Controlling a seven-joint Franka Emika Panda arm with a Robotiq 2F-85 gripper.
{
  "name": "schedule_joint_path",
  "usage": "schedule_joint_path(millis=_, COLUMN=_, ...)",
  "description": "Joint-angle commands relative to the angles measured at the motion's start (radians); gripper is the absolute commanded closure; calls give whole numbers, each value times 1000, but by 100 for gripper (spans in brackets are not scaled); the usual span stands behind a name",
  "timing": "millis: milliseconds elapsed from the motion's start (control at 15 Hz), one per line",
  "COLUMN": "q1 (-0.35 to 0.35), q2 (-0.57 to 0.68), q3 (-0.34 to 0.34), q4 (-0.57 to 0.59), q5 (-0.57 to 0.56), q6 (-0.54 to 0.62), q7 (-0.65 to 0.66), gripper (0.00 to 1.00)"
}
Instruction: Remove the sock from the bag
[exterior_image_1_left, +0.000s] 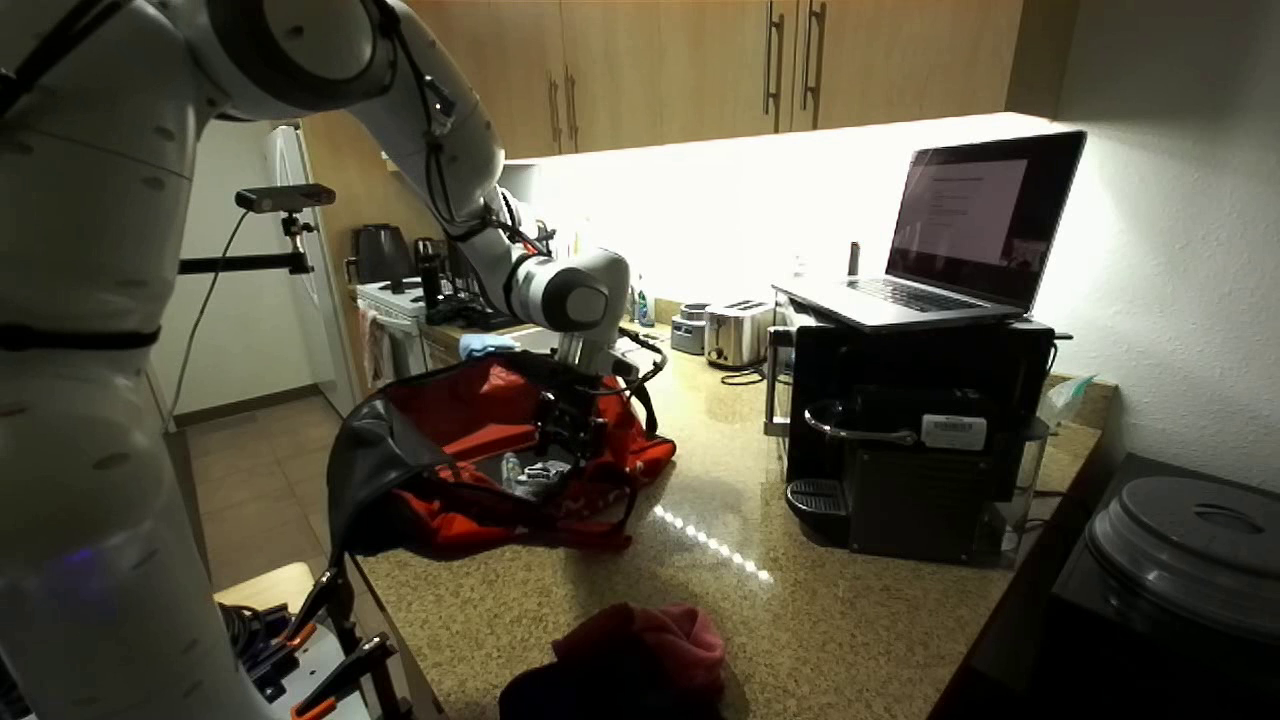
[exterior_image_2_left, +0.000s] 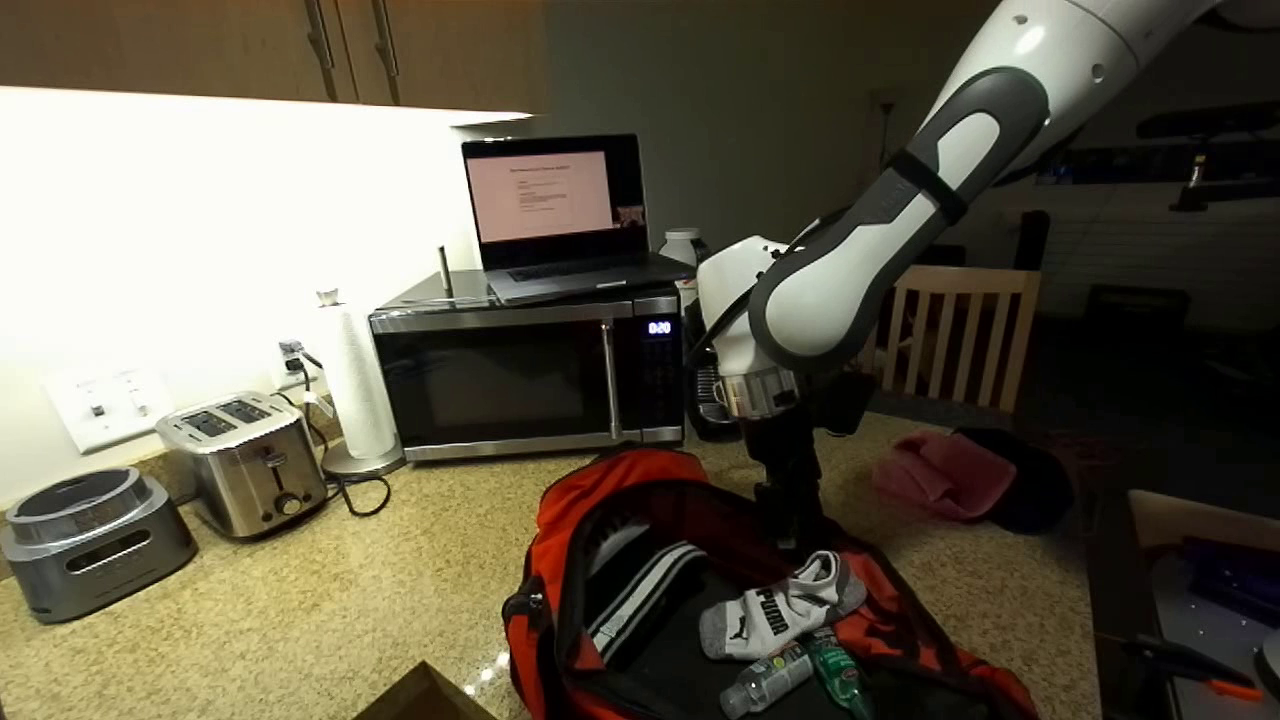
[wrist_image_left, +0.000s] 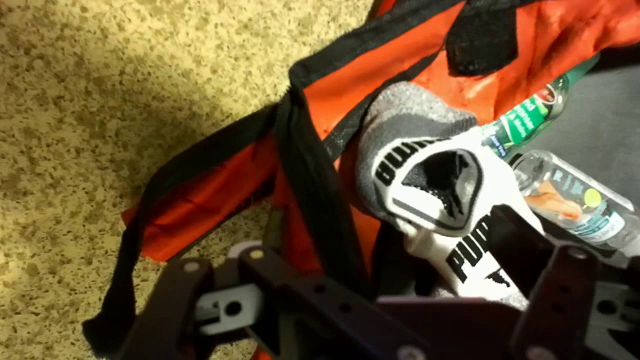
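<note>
Sock (exterior_image_2_left: 765, 622) inside the red bag (exterior_image_2_left: 640, 468), jaws spread wide over it

Nearest in an exterior view, a reddish cloth (exterior_image_1_left: 680, 640) lies bunched on the speckled surface (exterior_image_1_left: 800, 640), together with a dark piece (exterior_image_1_left: 590, 695). Farther along, the bag rests at the surface's floor-side edge, its mouth turned up and one side reaching that edge. Inside, the sock, white and grey with black PUMA lettering, lies with one end up against the red inner wall. A clear bottle (exterior_image_2_left: 768, 680) and a green-labelled bottle (exterior_image_2_left: 838, 672) lie just beside it, and a black item with white stripes (exterior_image_2_left: 645, 600) sits across the bag's interior from them. The arm (exterior_image_2_left: 850, 290) extends over the bag, jaws pointing down at its mouth. In the wrist view they stand far apart, and one of them hides part of the sock; whether it touches the fabric cannot be told. Across the surface, toward the wall-side edge, a black coffee machine (exterior_image_1_left: 915, 490) stands beside a microwave (exterior_image_2_left: 490, 385), and a laptop (exterior_image_2_left: 545, 215) with a lit screen rests on top of the microwave. Farther along that edge stand a paper towel roll (exterior_image_2_left: 358, 385), a steel toaster (exterior_image_2_left: 250, 470) and a grey ring-topped appliance (exterior_image_2_left: 95, 555), with wooden cabinets (exterior_image_1_left: 690, 75) hung above.
</note>
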Motion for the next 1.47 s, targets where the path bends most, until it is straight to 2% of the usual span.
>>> schedule_joint_path(millis=0, q1=-18, q2=4, q3=9, q4=-23, q5=6, q6=52, q7=-9, gripper=0)
schedule_joint_path(millis=733, q1=-40, q2=46, q3=20, q4=-23, q5=164, q6=49, q7=32, gripper=0)
schedule_joint_path(millis=1400, q1=-16, q2=21, q3=7, q4=-16, q5=142, q6=-21, q7=162, gripper=0)
